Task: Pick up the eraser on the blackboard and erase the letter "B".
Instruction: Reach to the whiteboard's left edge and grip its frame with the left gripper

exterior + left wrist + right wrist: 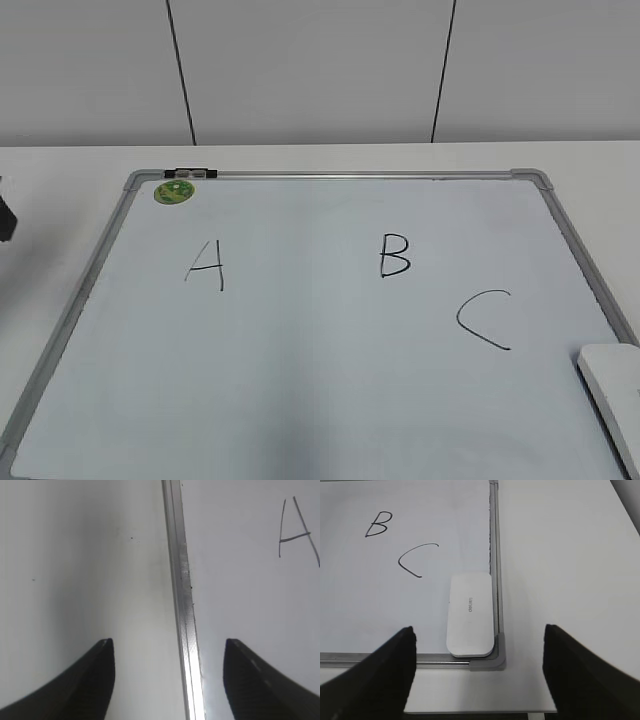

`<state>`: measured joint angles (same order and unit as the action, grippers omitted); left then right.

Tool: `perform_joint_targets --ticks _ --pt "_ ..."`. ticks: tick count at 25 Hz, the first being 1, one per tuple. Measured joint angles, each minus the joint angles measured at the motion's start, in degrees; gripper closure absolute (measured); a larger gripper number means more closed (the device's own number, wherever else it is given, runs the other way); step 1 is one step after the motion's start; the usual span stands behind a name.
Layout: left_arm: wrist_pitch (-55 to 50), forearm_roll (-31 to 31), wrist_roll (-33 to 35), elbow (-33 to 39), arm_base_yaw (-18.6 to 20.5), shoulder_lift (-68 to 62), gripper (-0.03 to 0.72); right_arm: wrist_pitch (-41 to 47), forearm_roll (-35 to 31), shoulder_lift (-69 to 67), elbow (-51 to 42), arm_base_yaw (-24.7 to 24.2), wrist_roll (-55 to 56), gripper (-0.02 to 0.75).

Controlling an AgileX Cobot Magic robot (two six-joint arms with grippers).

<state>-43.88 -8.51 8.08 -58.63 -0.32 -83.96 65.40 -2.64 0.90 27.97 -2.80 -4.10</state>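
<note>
The white eraser [470, 615] lies flat in the near right corner of the blackboard [300, 380], against its grey frame; it also shows at the right edge of the exterior view [612, 385]. The black letter "B" [394, 256] is drawn in the board's middle, also seen in the right wrist view [378, 524]. My right gripper [479, 635] is open and empty, above the board's corner just short of the eraser. My left gripper [169, 647] is open and empty over the board's left frame rail [182, 600]. Only a sliver of my left gripper shows in the exterior view.
A black "A" [206, 266] is drawn left of the B and a black "C" [484, 319] right of it. A round green magnet [173, 190] and a small dark clip [192, 174] sit at the board's far left corner. The white table [565, 555] surrounds the board.
</note>
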Motion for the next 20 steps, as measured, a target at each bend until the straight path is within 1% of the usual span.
perform_joint_targets --ticks 7,13,20 --pt "0.61 -1.57 2.24 -6.73 0.00 -14.80 0.225 0.00 0.00 0.00 0.00 0.00 0.00 0.151" --pt "0.81 -3.65 3.90 -11.66 0.00 -24.04 0.314 0.00 0.00 0.00 0.00 0.00 0.00 0.151" --pt "0.10 -5.53 4.59 -17.12 0.00 -30.79 0.331 0.00 0.00 0.00 0.00 0.00 0.00 0.151"
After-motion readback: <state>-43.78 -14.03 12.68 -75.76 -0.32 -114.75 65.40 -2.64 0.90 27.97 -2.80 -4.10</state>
